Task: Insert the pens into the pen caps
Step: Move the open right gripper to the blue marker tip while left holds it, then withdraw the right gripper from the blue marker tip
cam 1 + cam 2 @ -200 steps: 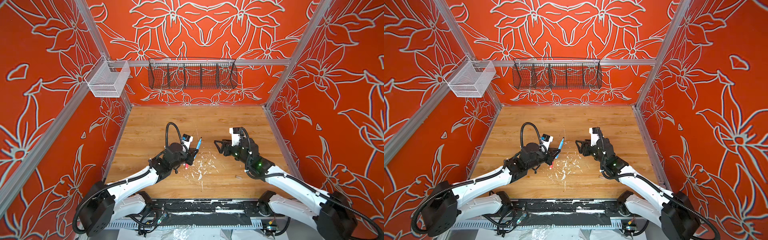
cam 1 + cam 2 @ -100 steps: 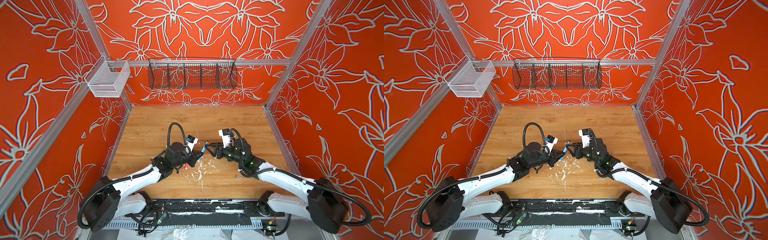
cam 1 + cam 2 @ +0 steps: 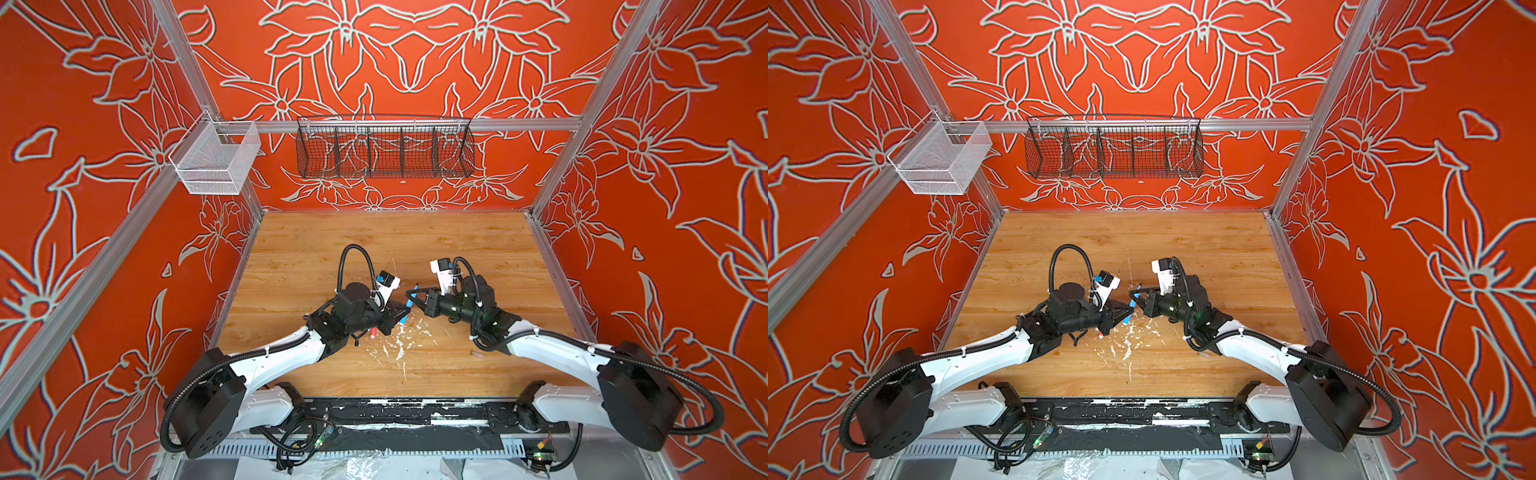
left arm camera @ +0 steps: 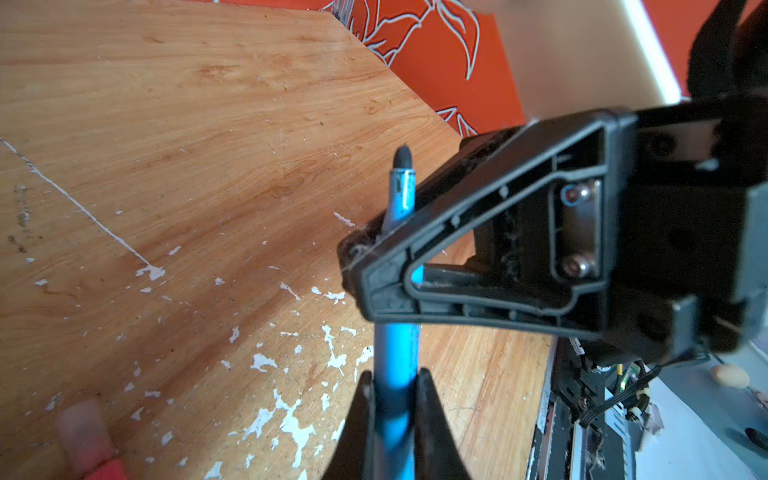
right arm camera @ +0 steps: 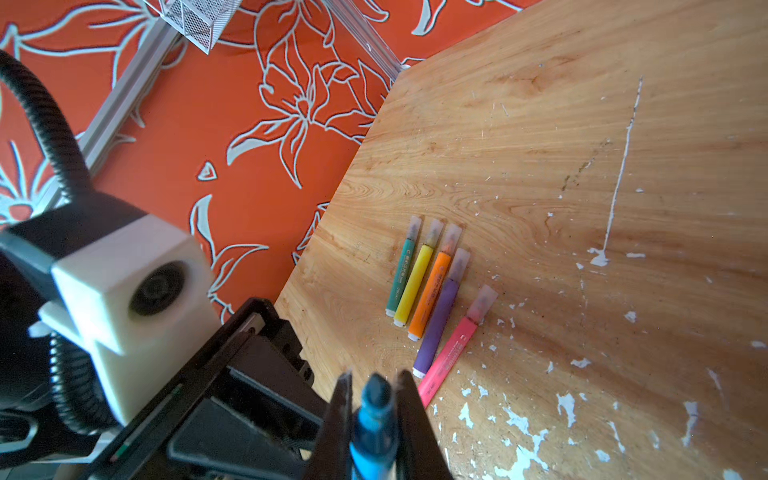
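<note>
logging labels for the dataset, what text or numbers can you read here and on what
White print along the green pen: too small to read.
Print along the orange pen: too small to read.
Print along the pink pen: blurred, unreadable.
No other text shows.

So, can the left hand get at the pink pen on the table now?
Probably not yet. The left hand is shut on the blue pen, which the right hand also seems to grip. The pink pen lies uncovered on the table close by, so reach looks fine once that hand lets go.
</note>
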You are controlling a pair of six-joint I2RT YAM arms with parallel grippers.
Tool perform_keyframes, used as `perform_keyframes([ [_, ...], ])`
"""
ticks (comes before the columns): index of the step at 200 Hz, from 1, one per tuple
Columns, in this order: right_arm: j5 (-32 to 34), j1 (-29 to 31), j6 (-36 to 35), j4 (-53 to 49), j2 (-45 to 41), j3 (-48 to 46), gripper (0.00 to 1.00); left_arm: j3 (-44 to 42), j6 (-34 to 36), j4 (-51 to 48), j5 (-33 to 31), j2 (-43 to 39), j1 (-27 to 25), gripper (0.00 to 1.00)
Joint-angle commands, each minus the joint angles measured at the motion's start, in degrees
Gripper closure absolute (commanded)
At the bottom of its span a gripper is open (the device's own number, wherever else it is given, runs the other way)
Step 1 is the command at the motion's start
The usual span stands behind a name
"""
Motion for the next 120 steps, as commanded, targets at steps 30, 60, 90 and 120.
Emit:
perform_keyframes([
  [30, -0.8, 0.5, 3.9, 6.0, 0.4, -1.0, 1.00, 1.6, 0.6, 1.1, 0.3, -0.2, -0.2, 0.76],
  [60, -0.5, 0.8, 3.9, 6.8, 0.4, -1.5, 1.00, 1.1, 0.2, 2.4, 0.4, 0.0, -0.3, 0.67],
  [90, -1.9, 1.0, 5.4, 10.0, 1.4, -2.1, 1.00, 1.1, 0.0, 2.9, 0.6, 0.7, -0.2, 0.64],
  [120, -4.0, 1.0, 9.8, 21.8, 4.2, -5.2, 1.00, 1.7, 0.2, 3.0, 1.2, 2.0, -0.2, 0.62],
])
